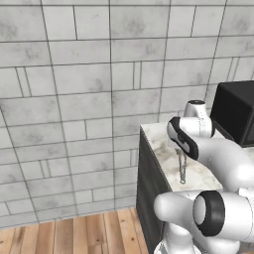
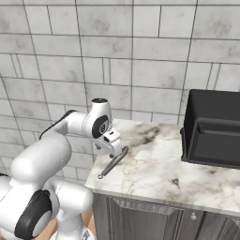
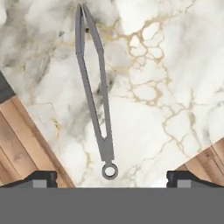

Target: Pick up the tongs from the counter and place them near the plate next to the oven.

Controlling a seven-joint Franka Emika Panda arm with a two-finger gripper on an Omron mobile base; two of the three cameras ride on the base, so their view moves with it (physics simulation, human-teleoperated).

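Reaching forward from the base, the white arm bends at its elbow and turns its wrist down over the near end of the counter (image 2: 178, 164). The gripper (image 2: 114, 151) hangs just above the marbled top, pointing straight down, its jaws spread wide with nothing between them. In the hand view both dark fingertips (image 3: 41, 178) sit far apart at the bottom. The tongs (image 3: 94, 87) lie flat on the stone beneath the hand, their ringed joined end nearest the fingers and the two slim arms running away from it. Wooden floor (image 1: 74, 233) shows past the counter's edge.
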